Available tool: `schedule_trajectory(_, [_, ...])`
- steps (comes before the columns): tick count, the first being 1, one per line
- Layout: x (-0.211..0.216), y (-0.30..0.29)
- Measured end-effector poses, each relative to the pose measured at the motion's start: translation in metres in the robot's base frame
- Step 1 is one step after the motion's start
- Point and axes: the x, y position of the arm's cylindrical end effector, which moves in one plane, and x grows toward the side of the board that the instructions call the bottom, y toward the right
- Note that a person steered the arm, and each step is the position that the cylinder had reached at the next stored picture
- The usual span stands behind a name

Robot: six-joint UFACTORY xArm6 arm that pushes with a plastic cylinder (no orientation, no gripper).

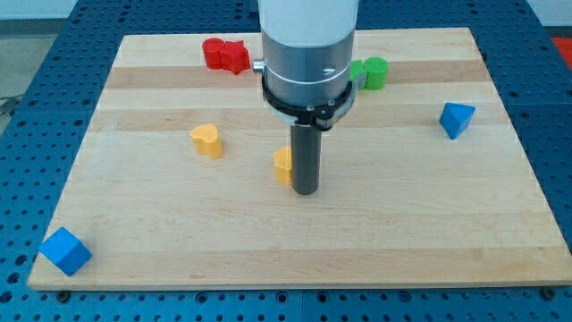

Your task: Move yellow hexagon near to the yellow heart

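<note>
Mid-board, my tip (307, 190) — a bare rod, no pincer to judge — touching the yellow hexagon (282, 166) on its right, yellow heart (206, 140) apart to the view's left.

My tip (307, 190) stood on the board (161, 241) near its middle, touching the hexagon (283, 166), which lay just at its left and was partly hidden by the rod. The heart (206, 140) lay farther toward the view's left, apart from the hexagon. Two joined blocks (224, 55) sat near the top edge, left of the arm, and another block (372, 72) at the arm's right. A triangular block (456, 119) lay near the right edge, a cube (65, 250) at the bottom-left corner.
</note>
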Motion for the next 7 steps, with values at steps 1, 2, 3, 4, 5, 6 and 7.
schedule_trajectory(1, [-0.017,-0.002])
schedule_trajectory(2, [-0.036,-0.004])
schedule_trajectory(3, [-0.055,-0.008])
schedule_trajectory(4, [-0.060,-0.038])
schedule_trajectory(5, [-0.060,-0.068])
schedule_trajectory(6, [-0.060,-0.089])
schedule_trajectory(7, [-0.055,-0.092])
